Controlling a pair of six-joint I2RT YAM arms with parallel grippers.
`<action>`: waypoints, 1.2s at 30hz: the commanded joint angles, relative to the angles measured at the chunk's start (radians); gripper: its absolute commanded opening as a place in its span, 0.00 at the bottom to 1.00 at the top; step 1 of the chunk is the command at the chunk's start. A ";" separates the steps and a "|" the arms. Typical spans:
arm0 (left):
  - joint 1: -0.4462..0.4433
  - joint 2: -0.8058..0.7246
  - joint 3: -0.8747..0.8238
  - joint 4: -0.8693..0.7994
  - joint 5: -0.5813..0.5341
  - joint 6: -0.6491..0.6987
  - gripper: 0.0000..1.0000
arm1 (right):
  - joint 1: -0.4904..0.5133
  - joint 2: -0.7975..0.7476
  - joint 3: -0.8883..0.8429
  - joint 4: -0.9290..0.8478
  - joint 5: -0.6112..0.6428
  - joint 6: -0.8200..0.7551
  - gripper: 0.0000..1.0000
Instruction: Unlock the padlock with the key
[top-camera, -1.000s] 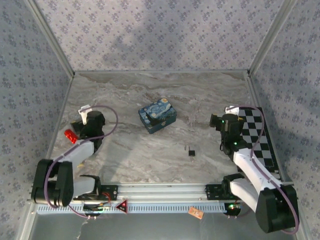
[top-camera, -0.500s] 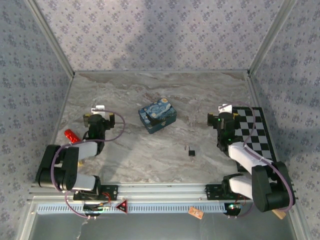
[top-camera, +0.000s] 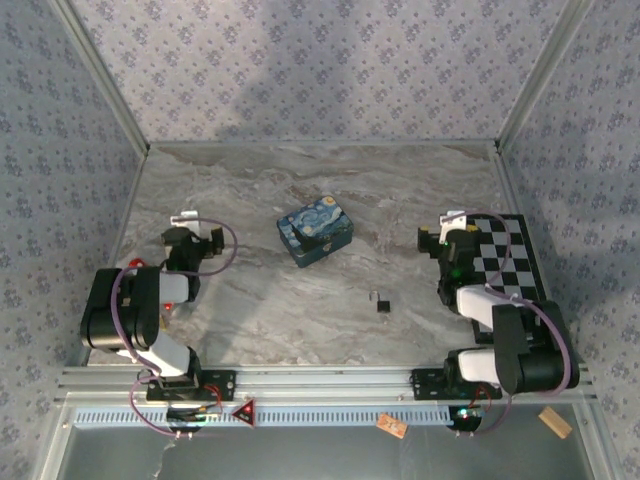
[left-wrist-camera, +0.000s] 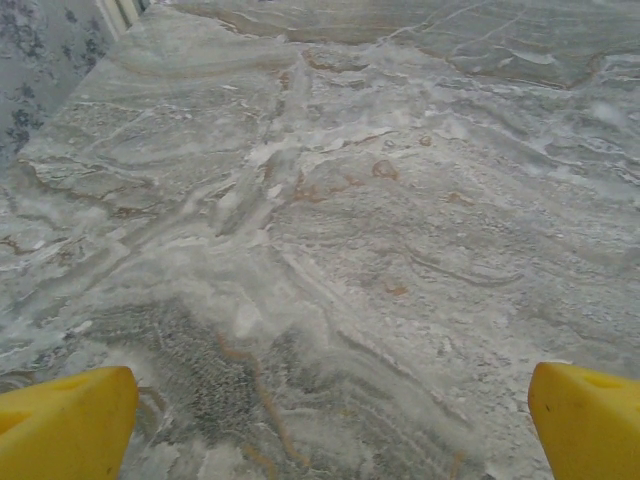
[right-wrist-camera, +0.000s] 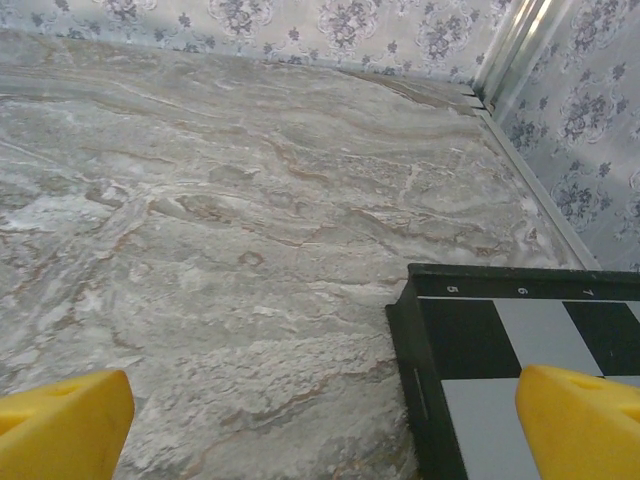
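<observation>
Top external: padlock (top-camera: 379, 301) lies on marble table (top-camera: 300, 180), centre-right, nearer the front edge. Dark body, silvery loop at its far-left end, touching nothing. Blue swirl-painted box (top-camera: 314, 233) sits further back & left of it, well apart. Checkerboard (top-camera: 515, 275) lies flat along table's right side. Left arm (top-camera: 130, 310) is folded at the left, right arm (top-camera: 515, 340) folded at the right. Both are well apart from the padlock, which is roughly btwn them. Small red thing (top-camera: 134, 263) peeks out beside left arm, mostly hidden, so can't tell what it is. Red triangle marker (top-camera: 243, 411) & orange tag (top-camera: 391, 426) sit at the front rail; any print on them is too small to read.

Left wrist: left gripper (left-wrist-camera: 325, 425) is spread wide, yellow fingertips (left-wrist-camera: 60, 425) at the bottom corners, bare marble btwn them, holding nothing.

Right wrist: right gripper (right-wrist-camera: 320, 425) is likewise spread wide & holding nothing, w/ one fingertip in front of the checkerboard's corner. Board's dark border carries white digits "5", "6", "7" along its edge.
</observation>
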 joint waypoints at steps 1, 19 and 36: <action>0.001 -0.008 0.022 0.007 0.036 -0.021 1.00 | -0.033 0.061 -0.001 0.080 -0.110 0.009 1.00; 0.000 -0.009 0.021 0.005 0.035 -0.020 1.00 | -0.102 0.202 0.059 0.090 -0.205 0.058 1.00; 0.000 -0.009 0.021 0.005 0.036 -0.020 1.00 | -0.105 0.202 0.058 0.088 -0.211 0.059 1.00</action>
